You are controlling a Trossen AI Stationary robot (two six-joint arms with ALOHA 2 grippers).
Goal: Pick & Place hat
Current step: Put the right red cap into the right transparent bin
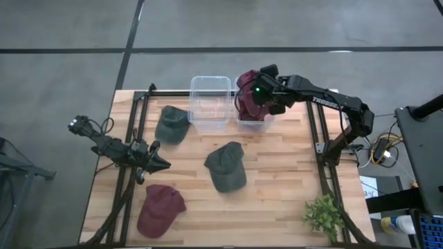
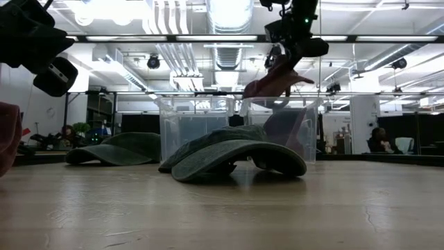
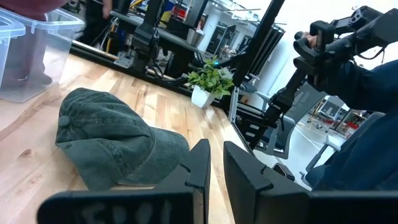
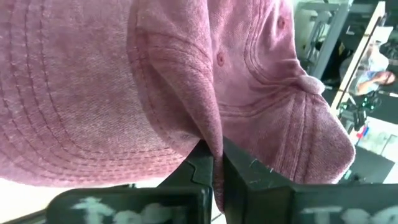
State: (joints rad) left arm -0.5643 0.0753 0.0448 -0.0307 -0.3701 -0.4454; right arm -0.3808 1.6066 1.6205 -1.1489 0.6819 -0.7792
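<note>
Counter: wooden counter, with bare boards along the near edge and between the caps.
Bins: two clear bins side by side at the far edge; left bin looks empty, right bin sits under the held cap.
Right tool: right tool is clenched on a maroon cap, held above the right bin.
Left tool: left tool hangs near the left edge, fingers close together.
Other caps: green cap mid-counter, green cap beside the left bin, maroon cap near the front.

A wooden table stood on a grey floor crossed by dark seams. Beyond the table, ceiling lights and ducts hung over a workshop. A potted plant sat at the table's corner.
</note>
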